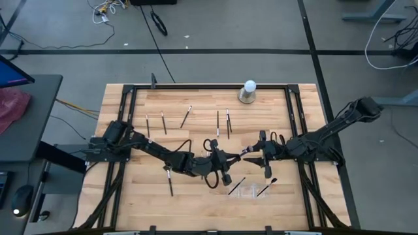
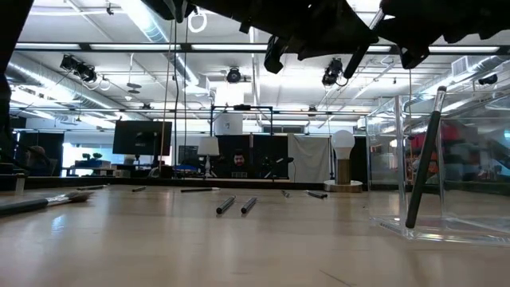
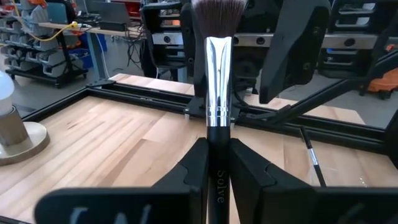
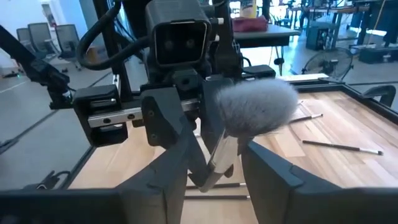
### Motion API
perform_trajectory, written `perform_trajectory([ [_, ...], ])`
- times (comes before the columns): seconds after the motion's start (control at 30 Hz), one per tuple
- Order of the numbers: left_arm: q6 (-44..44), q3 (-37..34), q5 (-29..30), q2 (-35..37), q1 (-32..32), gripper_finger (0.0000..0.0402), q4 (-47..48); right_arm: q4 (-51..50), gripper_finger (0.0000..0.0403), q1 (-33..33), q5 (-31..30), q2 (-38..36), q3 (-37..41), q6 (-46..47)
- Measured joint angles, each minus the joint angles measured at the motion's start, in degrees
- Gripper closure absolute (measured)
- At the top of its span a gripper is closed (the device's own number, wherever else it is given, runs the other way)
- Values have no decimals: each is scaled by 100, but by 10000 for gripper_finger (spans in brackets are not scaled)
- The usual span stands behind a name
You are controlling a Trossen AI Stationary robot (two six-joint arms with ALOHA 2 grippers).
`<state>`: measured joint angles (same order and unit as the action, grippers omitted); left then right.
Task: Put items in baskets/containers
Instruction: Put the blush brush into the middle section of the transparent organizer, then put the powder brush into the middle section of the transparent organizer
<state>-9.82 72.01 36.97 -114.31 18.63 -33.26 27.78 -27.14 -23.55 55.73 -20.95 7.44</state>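
Above the middle of the pale wooden table (image 1: 196,111), the left gripper (image 3: 217,163) pinches the thin dark handle of a makeup brush with a silvery ferrule and a fluffy dark bristle head (image 3: 217,74), jaws pressed tight against the handle. The right gripper (image 4: 214,163) faces it with jaws spread on either side of the brush's ferrule and bristles, not yet closed, so this looks like a handover. The small clear plastic rectangular tray (image 1: 245,190) sits just in front of both grippers with two slim brushes (image 1: 266,188) leaning in or across it; other brushes lie scattered beyond the grippers, and one lies at the front left. The risk is timing: if the left jaws release before the right ones bite on the ferrule, the brush drops beside the tray, and clamping on soft bristles instead of metal would let it slip or tilt
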Motion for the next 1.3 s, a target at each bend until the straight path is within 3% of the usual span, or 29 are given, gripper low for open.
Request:
perform_trajectory([
  [0.1, 2, 0, -8, 1, 0, 355, -4, 54, 269, 2, -12, 11, 0, -40],
  [0.43, -88, 9, -121, 9, -7, 348, -4, 231, 384, -2, 57, 11, 0, -295],
  [0.6, -166, 9, -173, 9, -7, 322, 85, 61, 384, -17, 74, -28, -4, -328],
  [0.77, -173, 9, -652, 9, -11, 248, 130, -313, 390, -202, 87, -346, -7, -272],
  [0.97, -278, 7, -496, 48, 86, 170, 804, -866, 400, -605, 176, -695, -9, 347],
  [1.13, -877, 4, 193, 178, 225, 156, 1930, -1118, 400, -881, 639, -503, -9, 962],
  [1.3, -1375, 2, 566, 248, 291, 168, 2516, -1077, 401, -953, 663, -160, -11, 1006],
])
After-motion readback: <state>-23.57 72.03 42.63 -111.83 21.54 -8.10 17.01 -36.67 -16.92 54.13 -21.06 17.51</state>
